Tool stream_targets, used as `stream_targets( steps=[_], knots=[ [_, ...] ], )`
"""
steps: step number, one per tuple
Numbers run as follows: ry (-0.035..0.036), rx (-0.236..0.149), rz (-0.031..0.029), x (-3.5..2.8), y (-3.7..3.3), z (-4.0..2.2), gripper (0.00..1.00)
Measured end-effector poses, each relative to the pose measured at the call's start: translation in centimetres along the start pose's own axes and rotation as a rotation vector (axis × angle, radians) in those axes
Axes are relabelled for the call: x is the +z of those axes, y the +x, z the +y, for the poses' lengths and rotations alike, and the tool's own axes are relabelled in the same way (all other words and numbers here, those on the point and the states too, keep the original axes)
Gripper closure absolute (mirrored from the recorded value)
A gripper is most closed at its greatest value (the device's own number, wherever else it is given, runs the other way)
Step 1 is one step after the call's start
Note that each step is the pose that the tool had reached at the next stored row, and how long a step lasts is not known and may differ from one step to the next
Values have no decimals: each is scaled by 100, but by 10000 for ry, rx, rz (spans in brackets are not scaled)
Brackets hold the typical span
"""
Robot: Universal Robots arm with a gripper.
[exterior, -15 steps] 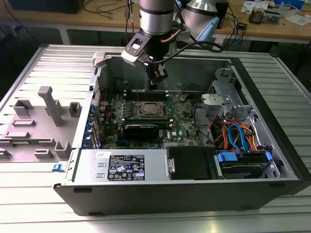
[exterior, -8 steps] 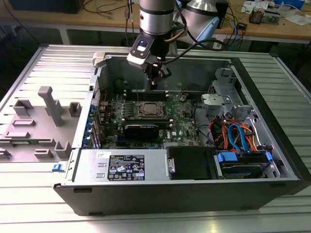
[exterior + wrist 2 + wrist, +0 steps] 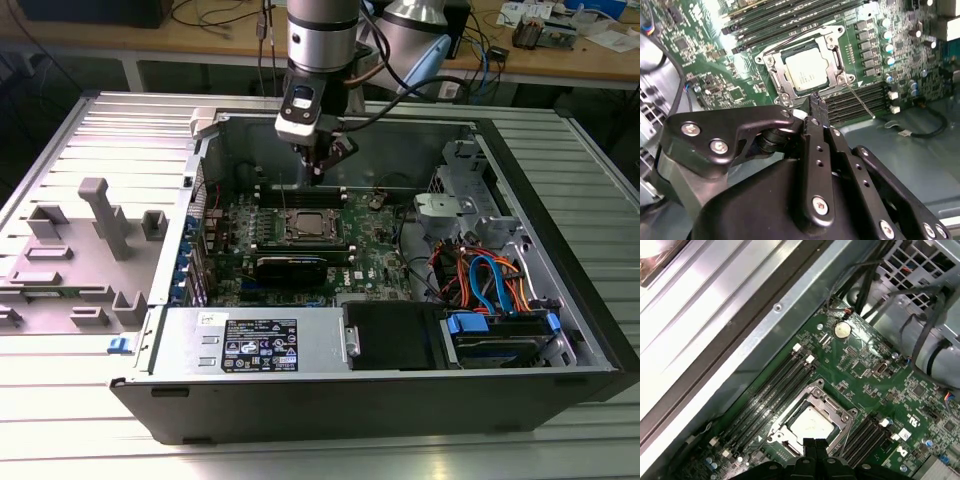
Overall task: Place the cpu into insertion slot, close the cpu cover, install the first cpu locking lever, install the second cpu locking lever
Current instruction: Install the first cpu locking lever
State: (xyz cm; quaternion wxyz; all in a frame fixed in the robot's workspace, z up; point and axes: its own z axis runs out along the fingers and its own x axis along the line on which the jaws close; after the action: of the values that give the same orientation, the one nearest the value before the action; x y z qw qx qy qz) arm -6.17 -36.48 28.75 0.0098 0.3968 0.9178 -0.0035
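The cpu (image 3: 807,70) lies flat in the insertion slot (image 3: 771,61) on the green motherboard, its silver top showing. The cpu cover (image 3: 832,40) lies down around it as a silvery frame. A thin metal locking lever (image 3: 860,100) sticks out from one corner of the socket towards the memory slots. My gripper (image 3: 816,100) hangs a little above the socket's edge, black fingers pressed together and holding nothing. In the first wrist view the fingertips (image 3: 807,444) sit just beside the cpu (image 3: 812,426). In the exterior view the gripper (image 3: 318,168) is above and behind the socket (image 3: 305,228).
The open computer case (image 3: 560,290) surrounds the board. Long black memory slots (image 3: 770,395) flank the socket. A black graphics card (image 3: 290,268) lies in front of it, and drive cables (image 3: 490,280) are at the exterior view's right. A grey fixture (image 3: 95,240) stands on the table at the exterior view's left.
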Motion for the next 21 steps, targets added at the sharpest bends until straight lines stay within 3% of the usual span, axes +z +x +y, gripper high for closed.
stream_targets(
  steps=[9,16,18,21],
  knots=[
    [-28,-1355,1,1,-9,-9,89],
    [-58,-2690,1,5,-10,-10,89],
    [-69,-3283,1,8,-10,-11,89],
    [-80,-3725,2,9,-10,-10,89]
  ],
)
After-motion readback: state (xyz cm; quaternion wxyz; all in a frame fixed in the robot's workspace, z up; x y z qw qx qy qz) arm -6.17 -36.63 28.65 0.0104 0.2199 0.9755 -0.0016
